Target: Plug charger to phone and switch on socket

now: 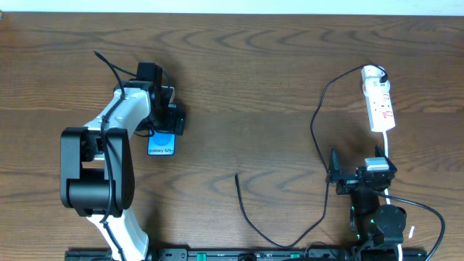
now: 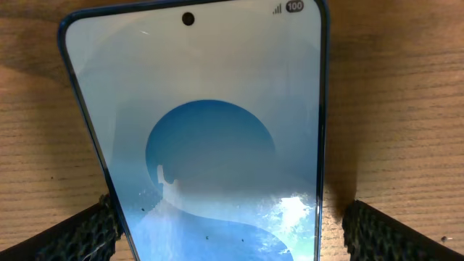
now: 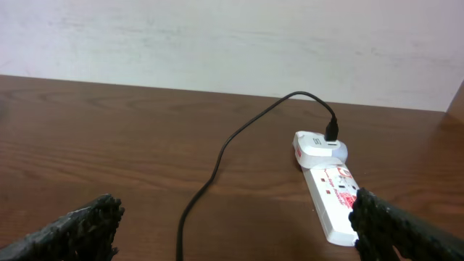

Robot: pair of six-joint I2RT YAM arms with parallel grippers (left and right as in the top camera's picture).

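Observation:
The phone lies flat on the table, its blue screen lit. It fills the left wrist view. My left gripper is low over its far end, open, with a finger on each side. The left finger touches the phone's edge and the right finger stands a little off it. The white socket lies at the far right and also shows in the right wrist view. The black charger cable is plugged into its far end. The cable loops down to a free tip at table centre. My right gripper is open and empty, just short of the socket.
The socket's white cord runs down past my right gripper. The charger cable crosses the table to the left of my right gripper. A pale wall stands behind the far table edge.

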